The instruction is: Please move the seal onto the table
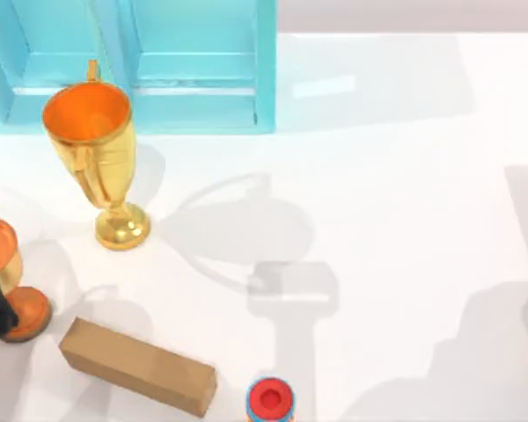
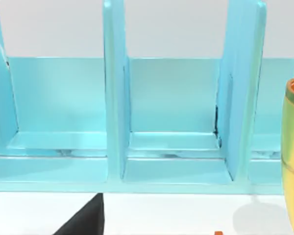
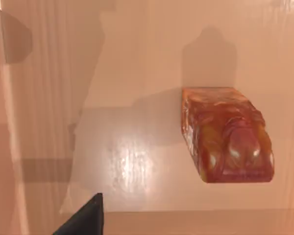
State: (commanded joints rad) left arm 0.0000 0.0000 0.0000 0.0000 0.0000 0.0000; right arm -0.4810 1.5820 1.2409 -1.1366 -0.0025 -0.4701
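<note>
The small stamp-like seal (image 3: 227, 135), marbled dark red over a tan-orange body, lies on its side on a smooth, glossy, warm-tinted surface in the right wrist view. It rests alone and nothing grips it. A dark piece of the right gripper (image 3: 86, 219) sits well apart from it, and I cannot tell how far open that gripper is. On the large white glossy table (image 1: 378, 176), a tall gold trophy cup with an orange inside (image 1: 97, 145) stands at the far left, just in front of the light-blue open-fronted cabinet (image 1: 194, 61). A long cardboard-brown box (image 1: 139, 365) lies at the near left, and a round red cap with a blue rim (image 1: 270, 400) lies to its right at the near edge. The left gripper (image 2: 85, 220) faces the cabinet's compartments with the trophy beside it. I cannot tell its opening either.
</note>
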